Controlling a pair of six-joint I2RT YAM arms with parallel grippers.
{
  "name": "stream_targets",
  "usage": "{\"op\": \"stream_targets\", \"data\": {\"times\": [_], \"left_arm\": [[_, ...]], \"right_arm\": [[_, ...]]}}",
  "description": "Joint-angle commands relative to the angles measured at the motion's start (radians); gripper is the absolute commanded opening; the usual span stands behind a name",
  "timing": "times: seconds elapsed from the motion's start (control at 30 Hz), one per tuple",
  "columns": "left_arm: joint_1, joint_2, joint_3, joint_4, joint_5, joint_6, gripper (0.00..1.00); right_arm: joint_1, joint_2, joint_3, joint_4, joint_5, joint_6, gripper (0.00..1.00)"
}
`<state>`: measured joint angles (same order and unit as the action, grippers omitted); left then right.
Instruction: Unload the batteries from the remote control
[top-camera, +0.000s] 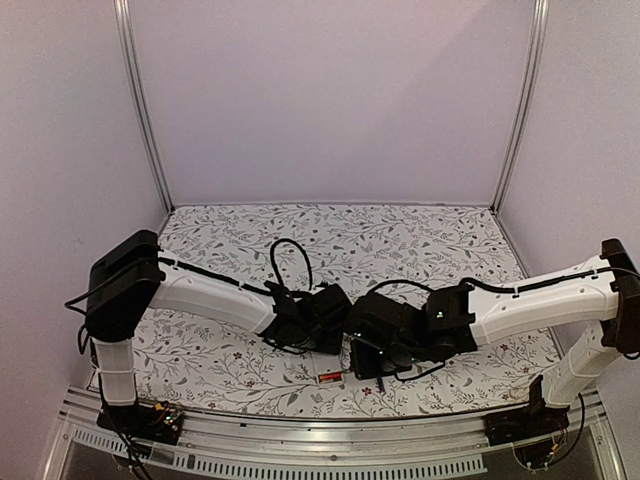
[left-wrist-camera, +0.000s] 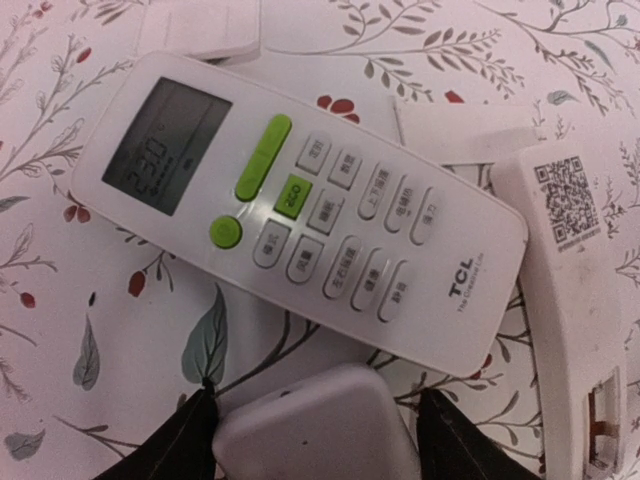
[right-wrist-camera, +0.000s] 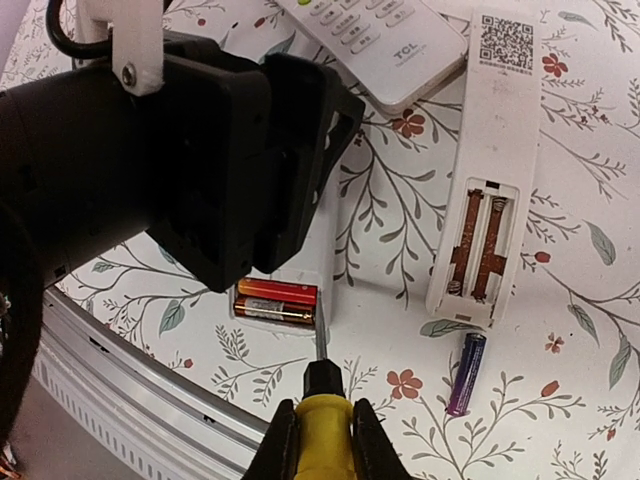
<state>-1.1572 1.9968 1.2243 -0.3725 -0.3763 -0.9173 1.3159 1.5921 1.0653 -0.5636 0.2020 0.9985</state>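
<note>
My left gripper (left-wrist-camera: 315, 425) is closing on a white remote (left-wrist-camera: 320, 440), to hold it by its sides on the table. In the right wrist view that remote's (right-wrist-camera: 318, 250) open compartment holds two red/orange batteries (right-wrist-camera: 276, 300) side by side. My right gripper (right-wrist-camera: 322, 425) is shut on a yellow-handled screwdriver (right-wrist-camera: 322, 415). The screwdriver's thin tip touches the right end of the batteries. A dark blue battery (right-wrist-camera: 466, 373) lies loose on the table to the right. From above, the grippers meet at the table's near centre, by the batteries (top-camera: 330, 377).
A second white remote (right-wrist-camera: 490, 170) lies face down with an empty compartment and a QR label. A TCL remote (left-wrist-camera: 300, 210) lies face up beyond my left gripper. Flat white pieces (left-wrist-camera: 200, 25) lie behind it. The table's metal front edge (right-wrist-camera: 130, 370) is close.
</note>
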Motion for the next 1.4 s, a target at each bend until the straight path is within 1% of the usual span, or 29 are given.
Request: {"op": "stream_targets", "data": {"times": [0.0, 0.17, 0.43, 0.67, 0.93, 1.13, 1.37], "left_arm": [[-0.014, 0.051, -0.01, -0.062, 0.039, -0.008, 0.66], [-0.016, 0.054, -0.011, -0.062, 0.043, -0.008, 0.66], [-0.017, 0.056, -0.021, -0.062, 0.048, -0.013, 0.6], [-0.019, 0.057, -0.041, -0.06, 0.057, -0.034, 0.54], [-0.031, 0.066, -0.052, -0.06, 0.061, -0.053, 0.52], [-0.035, 0.073, -0.054, -0.062, 0.065, -0.058, 0.52], [-0.038, 0.079, -0.054, -0.07, 0.062, -0.066, 0.51]], "right_arm": [[0.013, 0.026, 0.026, -0.018, 0.017, 0.0, 0.0], [0.013, 0.04, 0.033, -0.035, 0.016, 0.001, 0.0], [0.013, 0.055, 0.003, -0.013, -0.03, 0.038, 0.0], [0.002, 0.008, -0.083, 0.075, -0.076, 0.102, 0.0], [-0.048, -0.087, -0.219, 0.239, -0.158, 0.157, 0.0], [-0.066, -0.126, -0.264, 0.333, -0.186, 0.188, 0.0], [-0.072, -0.132, -0.279, 0.446, -0.23, 0.195, 0.0]]}}
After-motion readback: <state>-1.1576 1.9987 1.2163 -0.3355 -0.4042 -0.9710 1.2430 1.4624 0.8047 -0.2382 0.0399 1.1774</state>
